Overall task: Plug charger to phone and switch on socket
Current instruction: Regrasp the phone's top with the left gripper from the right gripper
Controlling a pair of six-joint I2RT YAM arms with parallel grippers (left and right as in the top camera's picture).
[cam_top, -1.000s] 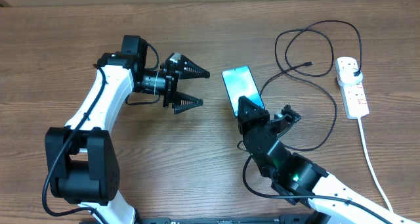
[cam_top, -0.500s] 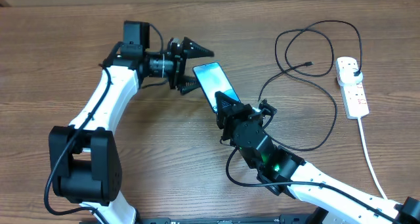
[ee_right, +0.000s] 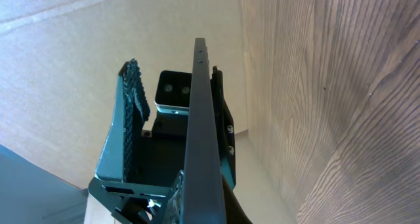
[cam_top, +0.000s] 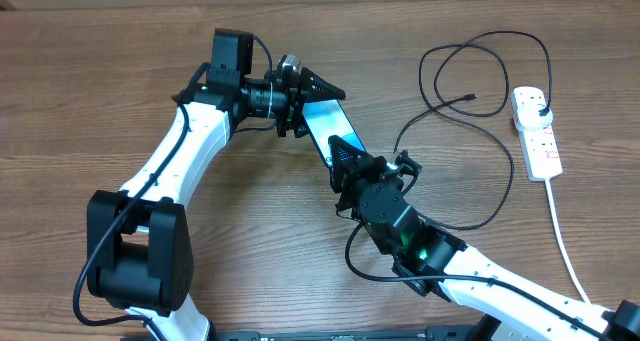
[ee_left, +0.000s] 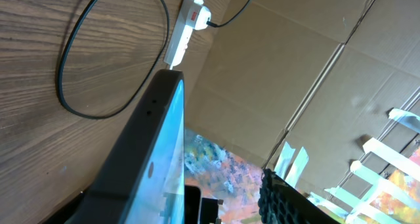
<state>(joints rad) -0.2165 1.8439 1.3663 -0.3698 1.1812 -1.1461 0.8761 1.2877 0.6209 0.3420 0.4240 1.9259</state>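
right gripper (cam_top: 345,153) pinching phone (cam_top: 325,126) | left gripper (cam_top: 318,109) spread round other end | risk imo: we drop it if right lets go early

wooden table (cam_top: 80,101) carries looping charger (cam_top: 468,100), white socket (cam_top: 537,131).

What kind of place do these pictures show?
Probably a robot test bench in a lab or workshop: a brown wood-grain table, walled by brown cardboard sheets with colourful pictures and tape on them, carries a white power strip with red markings.
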